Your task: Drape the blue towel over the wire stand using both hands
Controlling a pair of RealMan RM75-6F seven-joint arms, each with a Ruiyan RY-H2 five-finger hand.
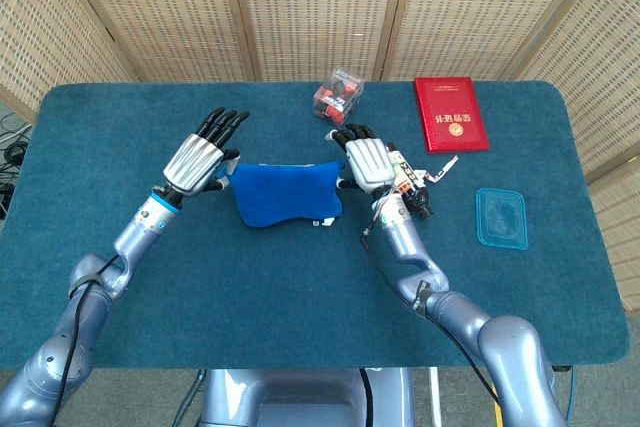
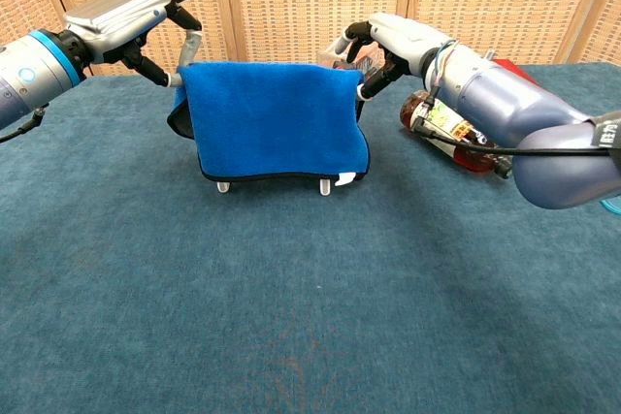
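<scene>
At the table's middle, on the teal cloth (image 1: 300, 307): blue towel (image 2: 277, 118) draped over the wire stand (image 2: 223, 184), hanging down front and back, only two metal feet of the stand showing. Just left of the towel's top edge, left hand (image 2: 131, 12), index finger bent down toward the towel's corner, other fingers stretched out, nothing held; thumb tip close to that corner, contact unclear. At the towel's upper right corner, right hand (image 2: 393, 41), fingers loosely spread, tips near the cloth, no clear grip. Farther back, near the far edge, a small clear box (image 1: 340, 94) with red and dark pieces inside, not identifiable. Right of that, a red booklet (image 1: 451, 113) lying flat. Near the right edge, a shallow clear blue tray (image 1: 501, 218), nothing visible in it.
</scene>
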